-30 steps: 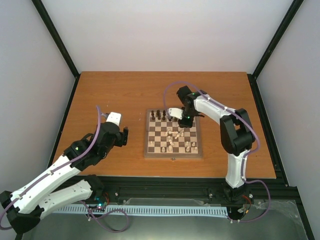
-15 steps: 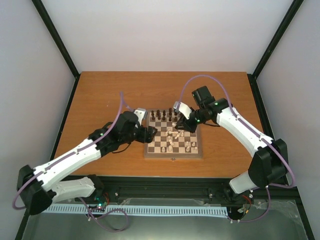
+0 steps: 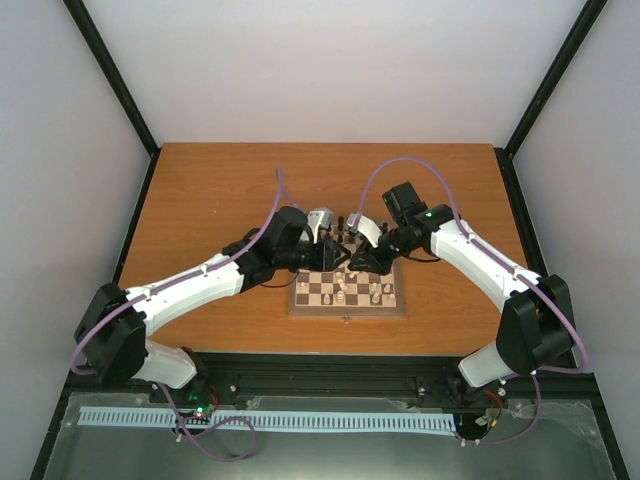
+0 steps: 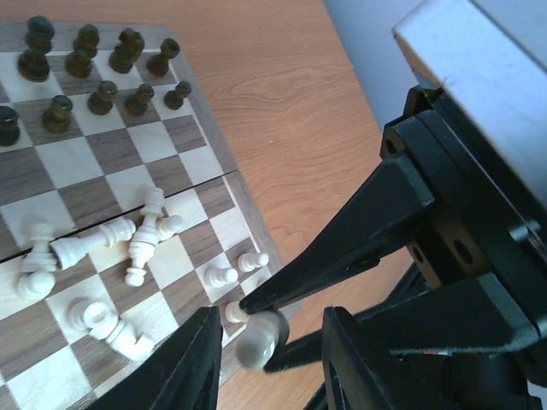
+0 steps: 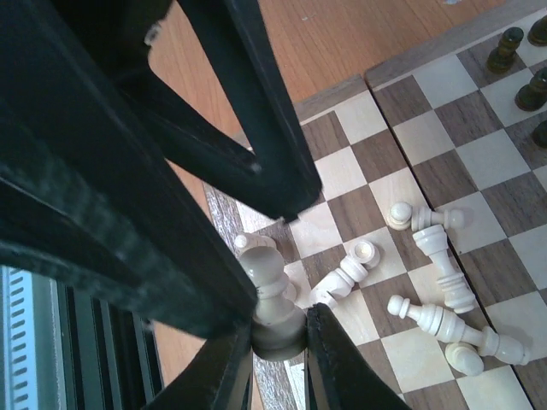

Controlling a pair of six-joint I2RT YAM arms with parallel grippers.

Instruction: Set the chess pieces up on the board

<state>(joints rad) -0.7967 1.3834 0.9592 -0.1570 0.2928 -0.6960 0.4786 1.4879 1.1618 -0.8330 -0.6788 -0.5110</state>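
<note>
The board (image 3: 347,312) lies at mid-table, and both grippers meet over its far half. My right gripper (image 5: 278,329) is shut on the base of a cream pawn (image 5: 267,273), held tilted above the board. My left gripper (image 4: 269,320) is open, one finger on each side of that same pawn (image 4: 259,336), with a gap on each side. Several cream chess pieces (image 4: 128,248) lie toppled on the squares, and a few stand. Dark pieces (image 4: 102,77) stand in two rows at the far side.
Bare orange-brown tabletop (image 3: 220,190) surrounds the board. Black frame posts and pale walls close off the sides and back. A metal rail (image 3: 330,385) runs along the near edge by the arm bases. The two arms' fingers crowd each other above the board.
The left arm has swung from the table's left side over to the board, and its jaws have narrowed around the pawn. The right gripper has risen with the pawn in it.
</note>
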